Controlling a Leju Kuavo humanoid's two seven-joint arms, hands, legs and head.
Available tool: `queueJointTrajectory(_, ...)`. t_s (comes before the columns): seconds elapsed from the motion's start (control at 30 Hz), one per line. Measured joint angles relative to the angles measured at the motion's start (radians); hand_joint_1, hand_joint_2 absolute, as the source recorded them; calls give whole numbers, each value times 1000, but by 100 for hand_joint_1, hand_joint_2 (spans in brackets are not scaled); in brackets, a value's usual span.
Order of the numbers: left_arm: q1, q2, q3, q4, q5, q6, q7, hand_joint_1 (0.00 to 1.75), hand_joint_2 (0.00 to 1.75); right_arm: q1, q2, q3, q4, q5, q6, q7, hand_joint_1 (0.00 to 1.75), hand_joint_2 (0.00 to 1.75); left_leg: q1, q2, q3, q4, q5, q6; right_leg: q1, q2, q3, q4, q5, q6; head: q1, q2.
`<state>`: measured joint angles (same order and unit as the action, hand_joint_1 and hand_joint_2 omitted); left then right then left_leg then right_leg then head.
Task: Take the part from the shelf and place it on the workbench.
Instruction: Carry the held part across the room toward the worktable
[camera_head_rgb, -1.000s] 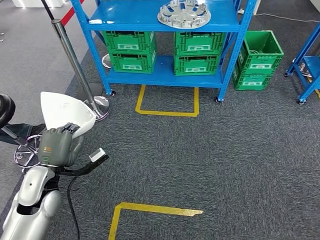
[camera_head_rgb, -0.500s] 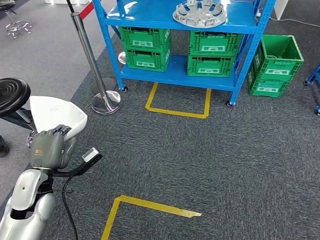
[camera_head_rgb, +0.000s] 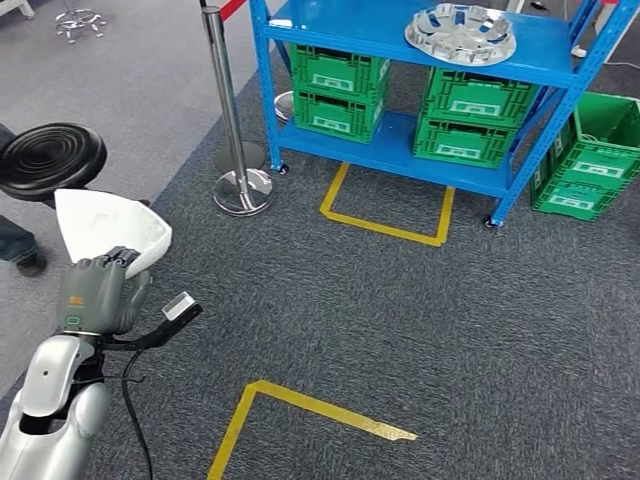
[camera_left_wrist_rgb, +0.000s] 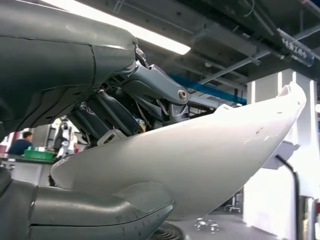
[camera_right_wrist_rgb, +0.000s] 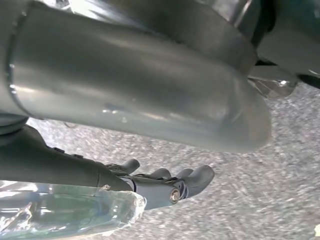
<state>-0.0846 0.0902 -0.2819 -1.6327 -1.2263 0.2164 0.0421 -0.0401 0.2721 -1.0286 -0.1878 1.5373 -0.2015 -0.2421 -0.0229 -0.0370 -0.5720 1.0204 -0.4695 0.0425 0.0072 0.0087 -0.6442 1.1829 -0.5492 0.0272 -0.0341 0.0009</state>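
- The white part (camera_head_rgb: 109, 225), a curved shell-like panel, is held up at the near left, above the grey carpet (camera_head_rgb: 423, 320) and well away from the shelf.
- The left hand (camera_head_rgb: 98, 295) grips its near edge, dark fingers (camera_head_rgb: 124, 256) curled over the top; the left wrist view shows the thick thumb (camera_left_wrist_rgb: 98, 212) pressed under the part (camera_left_wrist_rgb: 211, 155).
- The right hand (camera_right_wrist_rgb: 166, 185) hangs over carpet, fingers loosely extended with nothing in them.
- Behind the part stands a black round stool (camera_head_rgb: 51, 158).
- Far right is the blue shelf (camera_head_rgb: 407, 150) with a silver wheel cover (camera_head_rgb: 460, 33) on top and green crates (camera_head_rgb: 338, 85) below.
- A chrome barrier post (camera_head_rgb: 230, 110) stands left of the shelf; yellow tape (camera_head_rgb: 317, 408) marks the floor.
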Motion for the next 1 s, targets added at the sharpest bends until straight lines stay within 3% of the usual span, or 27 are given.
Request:
queueJointTrajectory(0.07,5,-1,0,-1,-1,0,0,175,175,4,-10,1,0,-4,4,-15,0,0,-3,-14,-3,2,1,-2,5,24,55,-114,45,-23,-3,0)
queueJointTrajectory(0.1,5,-1,0,-1,-3,0,0,175,175,6,-14,1,0,-5,6,-18,0,0,-1,-20,-7,3,2,-4,8,33,69,-143,50,-31,-5,0)
queueJointTrajectory(0.17,7,-1,0,-1,-7,-1,0,175,175,8,-17,2,0,-7,9,-20,0,0,3,-32,-12,3,6,-12,9,29,79,-158,52,-38,-5,0)
queueJointTrajectory(0.23,9,-1,0,-4,-9,0,0,175,175,8,-17,2,0,-8,11,-21,0,0,1,-27,-17,12,-2,-22,1,15,89,-175,59,-43,-5,0)
queueJointTrajectory(0.3,7,0,0,-7,-10,0,0,175,175,7,-17,4,0,-10,13,-23,0,0,6,-1,-51,82,-43,-40,-9,-1,100,-190,64,-45,-9,0)
queueJointTrajectory(0.37,7,2,0,-7,-11,0,0,175,175,8,-17,6,0,-11,15,-23,0,0,21,20,-117,201,-91,-60,-16,-15,104,-193,61,-43,-13,0)
queueJointTrajectory(0.4,10,3,0,-7,-11,0,0,175,175,10,-17,6,0,-11,16,-23,0,0,30,25,-141,240,-97,-68,-19,-22,105,-193,59,-41,-14,0)
queueJointTrajectory(0.43,12,4,0,-7,-11,0,0,175,175,11,-17,7,0,-12,16,-23,0,0,37,29,-150,247,-85,-75,-22,-28,107,-192,57,-37,-13,0)
queueJointTrajectory(0.47,14,5,0,-7,-11,0,0,175,175,11,-17,7,0,-12,16,-23,0,0,44,32,-138,216,-54,-82,-27,-35,110,-192,54,-32,-13,0)
queueJointTrajectory(0.53,14,8,1,-7,-11,0,0,175,175,10,-18,8,0,-12,16,-23,0,0,51,52,-76,90,18,-94,-33,-45,119,-192,45,-18,-14,0)
queueJointTrajectory(0.6,12,10,1,-7,-11,0,0,175,175,8,-18,8,0,-12,16,-23,0,0,47,70,-31,1,42,-87,-33,-54,126,-190,37,-1,-17,0)
queueJointTrajectory(0.7,14,12,3,-7,-12,0,0,175,175,8,-18,8,0,-13,17,-23,0,0,40,61,-30,-12,34,-56,-34,-70,130,-194,30,21,-16,0)
queueJointTrajectory(0.77,14,12,5,-8,-12,0,0,175,175,7,-18,8,0,-13,19,-23,0,0,40,50,-28,-16,34,-38,-37,-57,116,-162,3,28,-13,0)
queueJointTrajectory(0.87,14,13,6,-9,-13,-2,0,175,175,8,-18,8,0,-13,20,-23,0,0,32,33,-25,-17,30,-19,-32,-20,13,36,-84,22,-5,0)
queueJointTrajectory(0.9,15,13,6,-9,-14,-3,0,175,175,9,-18,8,0,-14,20,-23,0,0,28,26,-24,-16,29,-16,-29,-15,-24,97,-100,18,-5,0)
queueJointTrajectory(0.93,16,13,5,-9,-15,-4,1,175,175,10,-18,8,0,-14,20,-23,0,0,24,19,-22,-16,27,-13,-26,-13,-45,122,-94,14,-4,0)
queueJointTrajectory(0.97,16,13,5,-9,-16,-5,1,175,175,10,-18,8,0,-14,20,-23,0,0,19,11,-18,-16,25,-11,-22,-11,-49,110,-70,8,-4,0)
queueJointTrajectory(1.0,17,13,5,-9,-16,-6,2,175,175,10,-18,8,0,-14,20,-23,0,0,16,3,-14,-16,23,-10,-19,-7,-32,58,-28,0,-4,0)
